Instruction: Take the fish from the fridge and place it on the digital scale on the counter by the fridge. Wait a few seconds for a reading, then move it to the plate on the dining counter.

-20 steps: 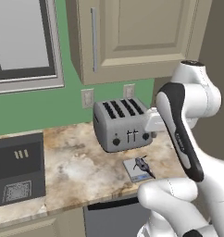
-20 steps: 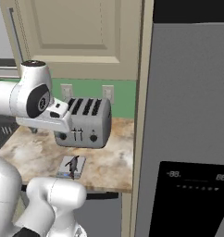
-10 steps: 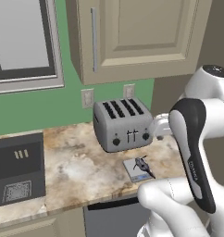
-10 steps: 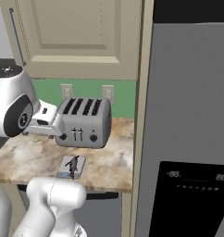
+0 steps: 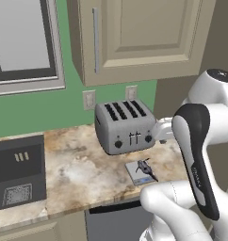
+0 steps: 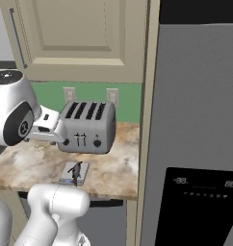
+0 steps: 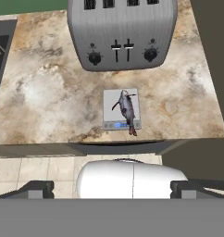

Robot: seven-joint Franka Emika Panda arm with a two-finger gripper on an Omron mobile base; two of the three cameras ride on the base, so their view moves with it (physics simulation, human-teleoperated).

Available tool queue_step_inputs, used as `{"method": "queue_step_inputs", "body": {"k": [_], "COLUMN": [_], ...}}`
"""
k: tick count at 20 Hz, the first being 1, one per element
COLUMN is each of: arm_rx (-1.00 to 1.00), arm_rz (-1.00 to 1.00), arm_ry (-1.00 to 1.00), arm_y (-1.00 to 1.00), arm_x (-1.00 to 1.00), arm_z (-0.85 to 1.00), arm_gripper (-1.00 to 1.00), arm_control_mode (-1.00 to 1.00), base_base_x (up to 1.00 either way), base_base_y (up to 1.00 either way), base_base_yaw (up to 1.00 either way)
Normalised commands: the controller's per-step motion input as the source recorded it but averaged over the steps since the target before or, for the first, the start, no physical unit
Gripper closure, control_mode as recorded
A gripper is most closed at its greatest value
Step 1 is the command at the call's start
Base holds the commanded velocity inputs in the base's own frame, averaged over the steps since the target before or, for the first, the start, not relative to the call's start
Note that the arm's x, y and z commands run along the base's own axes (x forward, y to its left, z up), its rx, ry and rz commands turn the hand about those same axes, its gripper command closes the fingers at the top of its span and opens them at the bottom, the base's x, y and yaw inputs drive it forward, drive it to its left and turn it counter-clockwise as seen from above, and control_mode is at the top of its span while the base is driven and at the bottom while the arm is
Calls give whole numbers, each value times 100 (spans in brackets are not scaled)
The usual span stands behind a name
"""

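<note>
The small dark grey fish [image 7: 127,109] lies lengthwise on the pale square digital scale [image 7: 110,104], its tail reaching past the scale's front display. The scale stands on the mottled stone counter [image 7: 49,92] just in front of the toaster, near the front edge. My gripper [image 7: 116,190] is held high above and in front of the counter, open, fingertips [image 7: 40,189] far apart and holding nothing. From the base the fish [image 5: 145,167] and scale [image 5: 135,171] show right of my arm, and again as fish [image 6: 76,171] on scale [image 6: 67,174]. The grey fridge [image 6: 195,120] stands shut at the right.
A silver four-slot toaster [image 5: 125,127] stands behind the scale against the green wall. A dark sink lies at the counter's left. Beige upper cabinets [image 5: 134,37] hang overhead. My white arm [image 5: 196,155] stands in front of the counter edge.
My arm has drawn slightly back from the counter, its elbow swinging outward. The fish stays on the scale, untouched.
</note>
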Motion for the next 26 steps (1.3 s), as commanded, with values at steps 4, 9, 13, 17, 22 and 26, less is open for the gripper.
{"method": "queue_step_inputs", "body": {"k": [4, 9, 13, 17, 22, 26], "arm_rx": [0, 0, 0, 0, 0, 0], "arm_rz": [0, 0, 0, 0, 0, 0], "arm_ry": [0, 0, 0, 0, 0, 0], "arm_y": [0, 0, 0, 0, 0, 0], "arm_x": [0, 0, 0, 0, 0, 0], "arm_z": [0, 0, 0, 0, 0, 0], "arm_gripper": [-100, -100, -100, -100, -100, -100], "arm_control_mode": [-100, -100, -100, -100, -100, -100], "base_base_x": [0, 0, 0, 0, 0, 0], "base_base_y": [0, 0, 0, 0, 0, 0], "base_base_yaw": [0, 0, 0, 0, 0, 0]}}
